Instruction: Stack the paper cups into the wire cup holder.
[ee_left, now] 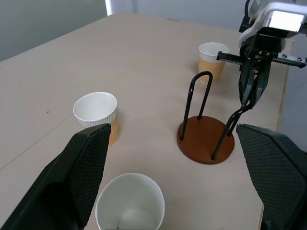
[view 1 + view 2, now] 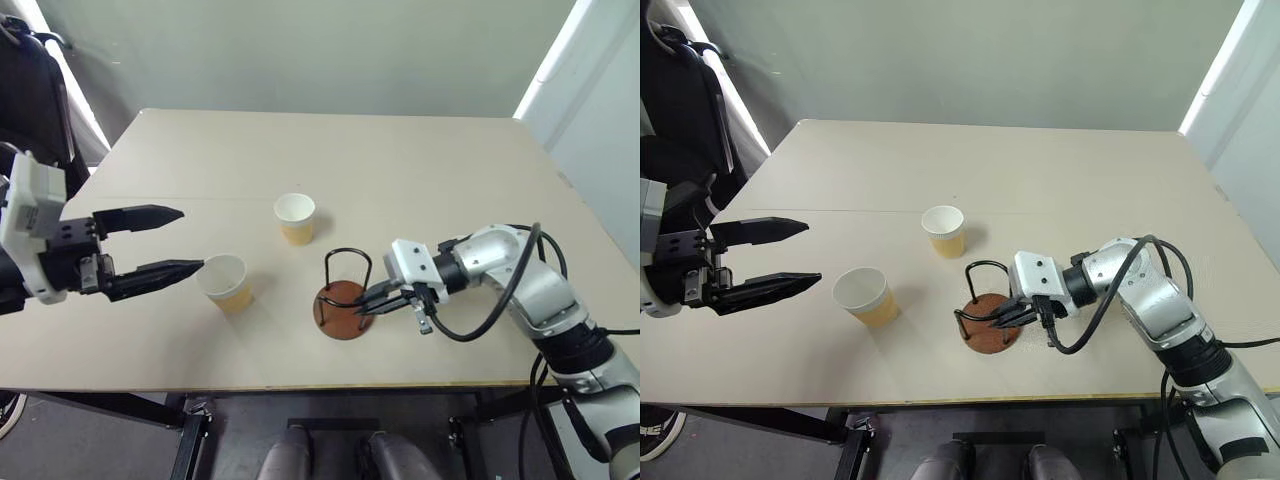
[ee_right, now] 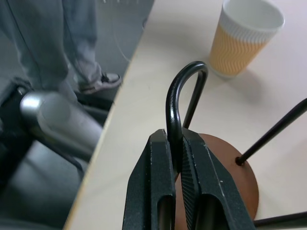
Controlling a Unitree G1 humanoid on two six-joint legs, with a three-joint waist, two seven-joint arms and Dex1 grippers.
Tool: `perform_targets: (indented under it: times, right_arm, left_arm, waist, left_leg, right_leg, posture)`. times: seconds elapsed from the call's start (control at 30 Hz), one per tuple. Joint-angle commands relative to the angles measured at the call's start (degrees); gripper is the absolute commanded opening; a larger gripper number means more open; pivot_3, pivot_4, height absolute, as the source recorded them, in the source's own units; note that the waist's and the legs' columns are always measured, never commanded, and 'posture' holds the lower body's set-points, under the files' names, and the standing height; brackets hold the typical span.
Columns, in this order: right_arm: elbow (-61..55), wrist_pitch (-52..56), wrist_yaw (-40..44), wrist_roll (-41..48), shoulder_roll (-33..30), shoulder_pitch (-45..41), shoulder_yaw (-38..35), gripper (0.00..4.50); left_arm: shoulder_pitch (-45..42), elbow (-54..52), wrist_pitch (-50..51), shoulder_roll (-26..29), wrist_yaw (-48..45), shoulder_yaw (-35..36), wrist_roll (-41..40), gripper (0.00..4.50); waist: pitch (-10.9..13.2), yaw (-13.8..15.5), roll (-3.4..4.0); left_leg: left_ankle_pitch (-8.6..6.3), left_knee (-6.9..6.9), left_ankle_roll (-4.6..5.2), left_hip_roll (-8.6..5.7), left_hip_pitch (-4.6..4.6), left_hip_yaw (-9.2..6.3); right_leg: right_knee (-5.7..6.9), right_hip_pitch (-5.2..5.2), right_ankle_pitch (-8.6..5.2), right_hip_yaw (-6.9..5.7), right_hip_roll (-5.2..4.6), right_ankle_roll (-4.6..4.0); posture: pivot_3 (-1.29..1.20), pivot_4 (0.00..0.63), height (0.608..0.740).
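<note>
The wire cup holder [image 2: 338,318], a reddish-brown disc with black wire loops, stands near the table's front edge. My right gripper [image 2: 362,305] is shut on one of its upright loops, and the right wrist view shows the wire pinched between the fingers [image 3: 156,172]. One paper cup [image 2: 226,283] stands upright left of the holder, just off the lower fingertip of my open left gripper [image 2: 190,240]. A second paper cup [image 2: 295,218] stands farther back. In the left wrist view a third paper cup [image 1: 212,58] stands beyond the holder, behind my right gripper.
The beige table [image 2: 330,150] runs wide and bare behind the cups. Its front edge lies close to the holder. A dark chair [image 2: 35,100] stands off the table's left side.
</note>
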Motion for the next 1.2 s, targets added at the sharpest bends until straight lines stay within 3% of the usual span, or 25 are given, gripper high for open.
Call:
perform_targets:
  times: [0.03,0.17,0.2,0.27,0.6,0.87,1.03,1.2]
  right_arm:
    - [0.2,-1.7,1.4,-1.5,0.2,-1.1,1.1,0.05]
    - [1.7,-0.2,0.5,-2.9,0.8,-1.9,1.7,0.05]
    - [1.9,0.0,0.7,-2.9,0.8,-2.1,1.7,0.56]
    - [1.9,0.3,1.0,-3.0,0.7,-2.2,1.5,1.06]
    - [-4.1,3.9,2.2,0.7,-4.2,-2.3,-4.0,4.48]
    - [-9.6,16.2,2.3,10.8,-19.7,-6.1,-21.2,4.48]
    - [-9.6,15.4,0.3,5.8,-28.8,3.5,-22.6,4.48]
    - [-6.8,12.3,-3.4,0.6,-29.5,8.8,-20.6,4.48]
  left_arm:
    - [-0.5,-0.8,-0.4,0.9,0.4,2.2,0.1,4.5]
    - [-1.0,-0.6,-0.4,1.0,0.5,1.8,-0.1,4.5]
    - [-1.1,-0.5,-0.5,1.0,0.5,1.7,0.0,4.5]
    - [-1.2,-0.3,-0.5,1.1,0.6,1.6,0.2,4.5]
    - [-2.5,-0.3,-1.0,1.3,0.2,0.4,-0.4,4.5]
    - [-11.1,2.7,-3.0,1.8,-2.2,-7.0,0.1,4.5]
    - [-15.1,4.4,-4.8,0.4,-2.9,-13.0,2.1,4.5]
    - [-16.7,6.7,-6.3,-0.1,-4.4,-14.9,3.6,4.5]
  waist:
    - [0.0,0.0,-0.01]
    - [0.0,0.0,-0.03]
    - [0.0,0.0,-0.07]
    - [0.0,0.0,-0.07]
    - [0.0,0.1,-0.07]
    - [-0.1,0.7,-0.1]
    - [-0.1,0.8,-0.22]
    - [-0.1,0.2,-0.13]
  left_leg:
    - [0.0,0.0,0.0,0.01,0.0,0.01]
    - [0.0,0.0,0.0,0.02,0.04,0.0]
    - [0.0,0.0,0.0,0.02,0.05,0.0]
    - [0.0,0.0,0.0,0.02,0.06,0.0]
    - [-0.02,0.0,-0.03,0.02,0.0,0.01]
    - [-0.03,-0.02,-0.08,-0.01,-0.02,0.01]
    - [-0.15,-0.04,-0.2,0.0,0.01,-0.02]
    - [-0.14,-0.02,-0.21,0.02,0.0,0.03]
  right_leg:
    - [0.0,0.0,0.0,0.0,0.0,0.0]
    - [0.0,0.03,0.01,0.0,0.02,-0.02]
    - [0.0,0.05,0.01,0.0,0.02,-0.02]
    - [0.0,0.05,0.0,-0.01,0.02,-0.03]
    - [0.0,0.02,0.0,-0.01,0.01,-0.05]
    - [-0.03,0.03,-0.08,0.0,0.01,-0.13]
    - [-0.03,0.07,-0.19,-0.01,0.01,-0.12]
    - [0.03,-0.02,-0.17,0.04,0.07,-0.02]
  posture:
    - [0.0,0.15,0.74]
    - [0.0,0.15,0.74]
    - [0.0,0.15,0.74]
    - [0.0,0.15,0.74]
    - [0.0,0.15,0.74]
    - [0.0,0.15,0.74]
    - [0.0,0.15,0.74]
    - [0.0,0.15,0.74]
